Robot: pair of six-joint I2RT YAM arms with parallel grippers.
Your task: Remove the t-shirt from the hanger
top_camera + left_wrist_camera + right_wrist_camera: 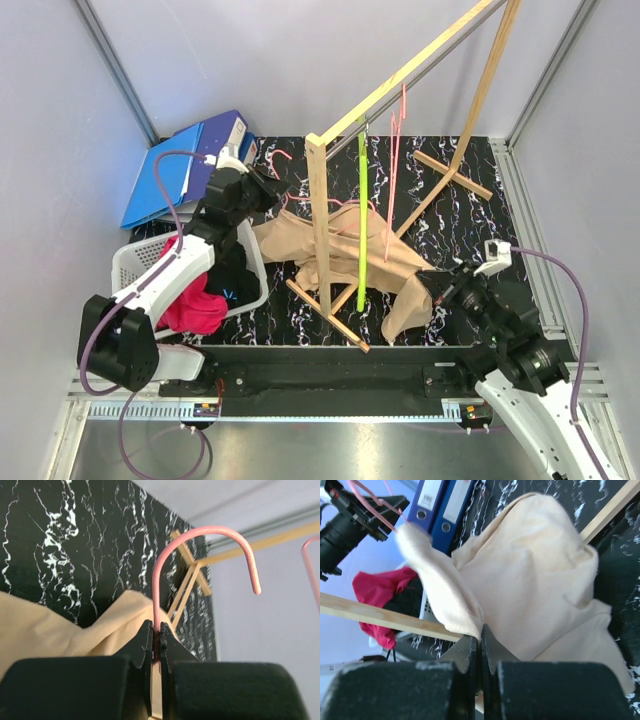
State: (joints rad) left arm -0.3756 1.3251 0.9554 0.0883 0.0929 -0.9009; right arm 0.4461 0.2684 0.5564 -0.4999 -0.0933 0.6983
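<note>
Left claw [156, 632]: closed tight on the pink hanger [202, 530] neck.
Right claw [480, 637]: closed, pinching the beige t-shirt [540, 580].

Loses the hanger [215, 528] below its hook, swallowed between the closed fingers of the left pincer [156, 630]. Cannot tell how its frame lies under the shirt [60, 630], cut off left of that pincer and hidden behind its body. Cuts a second hanger [304, 547] at the edge, far right of the pincer. Up and left of the right pincer [481, 630], blurs the shirt's corner; buries the pinched fold between the fingers. Crops the binders [445, 505] at the top; hides part of the red cloth [380, 587] behind the rail [370, 612].
</note>
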